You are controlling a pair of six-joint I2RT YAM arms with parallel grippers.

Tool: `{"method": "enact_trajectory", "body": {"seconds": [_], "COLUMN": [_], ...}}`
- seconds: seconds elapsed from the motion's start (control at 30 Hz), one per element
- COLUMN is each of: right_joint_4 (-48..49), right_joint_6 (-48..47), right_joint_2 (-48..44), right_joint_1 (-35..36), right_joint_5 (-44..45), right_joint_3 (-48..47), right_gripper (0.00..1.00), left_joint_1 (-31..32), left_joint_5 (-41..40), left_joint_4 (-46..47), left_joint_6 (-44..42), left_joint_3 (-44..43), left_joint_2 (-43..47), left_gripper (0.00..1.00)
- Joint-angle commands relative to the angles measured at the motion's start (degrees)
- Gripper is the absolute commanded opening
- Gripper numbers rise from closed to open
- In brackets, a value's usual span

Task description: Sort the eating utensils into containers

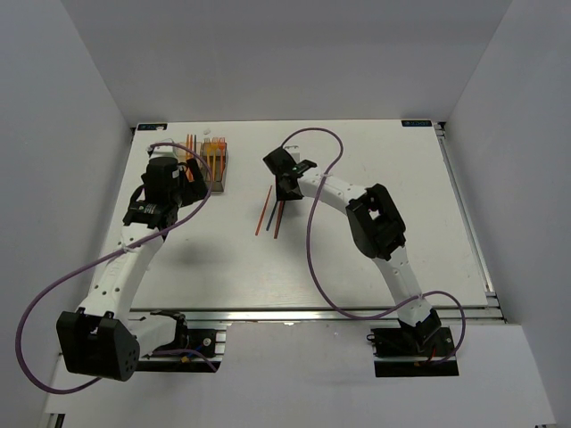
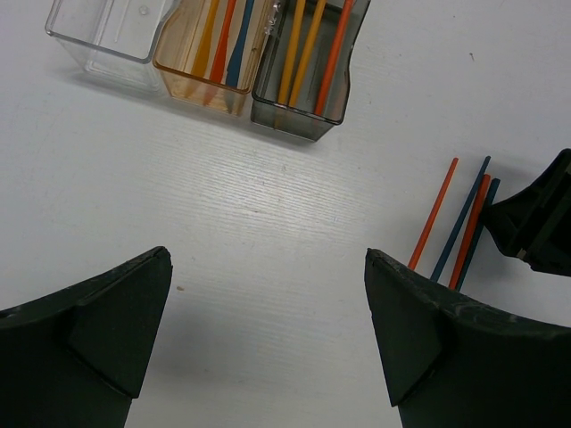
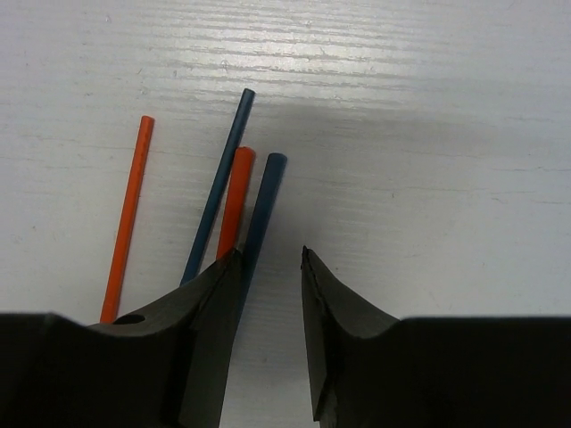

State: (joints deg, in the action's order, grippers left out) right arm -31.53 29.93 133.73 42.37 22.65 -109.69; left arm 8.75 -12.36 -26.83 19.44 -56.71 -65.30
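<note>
Several loose utensils lie on the white table: a thin orange stick [image 3: 128,214], a thin dark blue stick [image 3: 217,187], a thicker orange stick [image 3: 235,198] and a thicker dark blue stick [image 3: 262,209]; they also show in the top view [image 1: 270,212]. My right gripper [image 3: 269,254] is open just above them, its left finger over the thick orange and blue sticks. The three joined containers [image 2: 214,62] hold orange, red and blue pieces in the tan box [image 2: 207,55] and the grey box [image 2: 303,67]; the clear box [image 2: 107,31] looks empty. My left gripper [image 2: 268,267] is open and empty near them.
The right gripper's black body [image 2: 540,223] shows at the right edge of the left wrist view beside the loose sticks. The containers stand at the back left of the table [image 1: 207,160]. Grey walls surround the table; a rail runs along its near edge.
</note>
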Motion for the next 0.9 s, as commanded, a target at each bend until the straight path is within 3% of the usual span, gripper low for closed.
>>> {"method": "enact_trajectory", "body": {"seconds": [0.0, 0.3, 0.33, 0.37, 0.43, 0.47, 0.6, 0.73, 0.87], "right_joint_4": [1.4, 1.6, 1.6, 2.0, 2.6, 2.7, 1.4, 6.9, 26.5], "right_joint_6": [0.8, 2.7, 3.2, 3.6, 5.0, 5.3, 4.6, -1.1, -8.2], "right_joint_2": [1.5, 2.3, 2.0, 1.1, 0.3, -0.2, -1.8, -9.6, -26.5], "right_joint_1": [-0.8, -1.9, -2.0, -2.3, -2.6, -2.8, -3.2, -3.3, -4.4], "right_joint_5": [-0.5, -3.3, -3.4, -3.8, -3.8, -4.0, -3.7, -8.7, -20.3], "right_joint_3": [0.3, 2.6, 3.6, 4.7, 7.9, 8.8, 11.2, 18.8, 37.1], "right_gripper": [0.39, 0.32, 0.28, 0.17, 0.12, 0.00, 0.00, 0.00, 0.00], "left_joint_1": [0.3, 0.5, 0.5, 0.5, 0.5, 0.4, 0.5, 0.5, 0.6], "left_joint_5": [1.1, 1.4, 1.4, 1.4, 1.4, 1.4, 2.7, 12.1, 27.2], "left_joint_4": [0.7, 0.6, 0.6, 0.6, 0.2, -0.1, -1.4, 1.2, 10.0], "left_joint_6": [-0.6, -0.8, -0.8, -0.8, -0.8, -0.7, 0.2, 2.9, 13.1], "left_joint_3": [0.5, 0.6, 0.5, 0.5, 0.2, 0.1, -0.8, -0.2, 6.3], "left_joint_2": [0.3, 0.1, 0.0, 0.0, -0.1, -0.3, -0.4, 0.0, -0.4], "left_gripper": [0.98, 0.98, 0.98, 0.98, 0.98, 0.98, 0.98, 0.98, 0.98]}}
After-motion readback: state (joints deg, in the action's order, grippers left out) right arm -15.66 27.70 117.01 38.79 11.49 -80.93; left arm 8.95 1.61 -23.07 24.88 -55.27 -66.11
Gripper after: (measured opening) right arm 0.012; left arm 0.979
